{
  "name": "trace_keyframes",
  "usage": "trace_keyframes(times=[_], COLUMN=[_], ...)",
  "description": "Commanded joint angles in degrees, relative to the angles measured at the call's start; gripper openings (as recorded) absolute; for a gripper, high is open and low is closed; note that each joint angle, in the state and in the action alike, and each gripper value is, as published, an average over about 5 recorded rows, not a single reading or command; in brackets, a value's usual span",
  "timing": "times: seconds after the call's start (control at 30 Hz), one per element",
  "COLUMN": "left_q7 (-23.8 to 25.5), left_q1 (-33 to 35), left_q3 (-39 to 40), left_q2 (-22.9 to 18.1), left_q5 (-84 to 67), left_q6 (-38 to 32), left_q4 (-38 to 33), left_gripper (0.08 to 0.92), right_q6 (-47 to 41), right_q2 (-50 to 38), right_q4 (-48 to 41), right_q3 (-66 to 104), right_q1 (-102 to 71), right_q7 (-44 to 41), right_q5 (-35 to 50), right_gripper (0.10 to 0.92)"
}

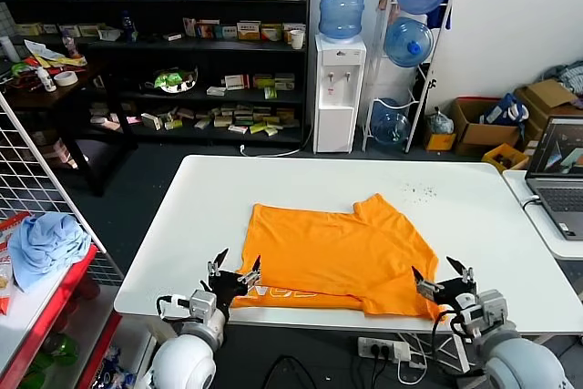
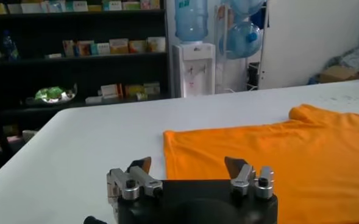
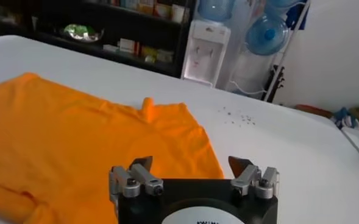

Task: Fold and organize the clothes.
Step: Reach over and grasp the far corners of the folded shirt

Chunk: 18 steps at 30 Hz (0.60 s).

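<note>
Because the work is a two-handed fold, both arms sit low at the near edge of the white table (image 1: pixel 182 225), one at each near corner of the garment. Far off on the left, a light blue cloth bundle (image 1: pixel 41 245) lies on a side rack by a wire grid, apart from the job. The left gripper (image 1: pixel 236 270) hovers at the shirt's near left corner with its jaws spread wide and nothing between them; its wrist view shows the two tips apart with the orange hem just beyond. The orange T-shirt (image 1: pixel 337 252) lies in the middle of the table, already doubled over, so that a lower layer with faint white lettering peeks out along the near edge, and one sleeve points toward the far side. It lies flat, which suits another fold. The right gripper (image 1: pixel 444 277) hangs at the near right corner, jaws likewise open and empty, the cloth beside one tip in its wrist view. Judging from this, each gripper stands by a corner to take or leave it; which of the two cannot be told. A laptop (image 1: pixel 557 175) sits on a neighbouring surface at far right.
</note>
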Motion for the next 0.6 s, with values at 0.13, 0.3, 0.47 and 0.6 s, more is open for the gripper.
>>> trace_keyframes(times=[0.13,0.3,0.47,0.6], left_q7=[0.6,0.8,1.9,2.4], left_q1=[-26.3,-30.9,-33.4,-35.1], left_q3=[6.0,6.7,6.6,6.5], left_q2=[-5.1,-7.2,-8.5,-9.2], left_q5=[-8.2,-9.2,-7.7,-6.5], left_q6=[5.8,7.1,7.2,7.2], left_q4=[24.8,31.8,36.7,39.7], left_gripper=[0.822,0.823,0.823,0.823], right_q6=[-6.5,-6.8,-6.3,-5.6], right_q2=[-0.3,1.8,5.4,7.9], right_q4=[-22.2,-30.1,-36.5,-39.9], right_q3=[-8.6,-11.0,-11.7,-11.9], right_q1=[27.3,34.2,38.8,40.7], right_q7=[-8.0,-11.3,-13.4,-13.5], right_q5=[4.5,2.5,-0.3,-2.1], right_gripper=[0.823,0.823,0.823,0.823])
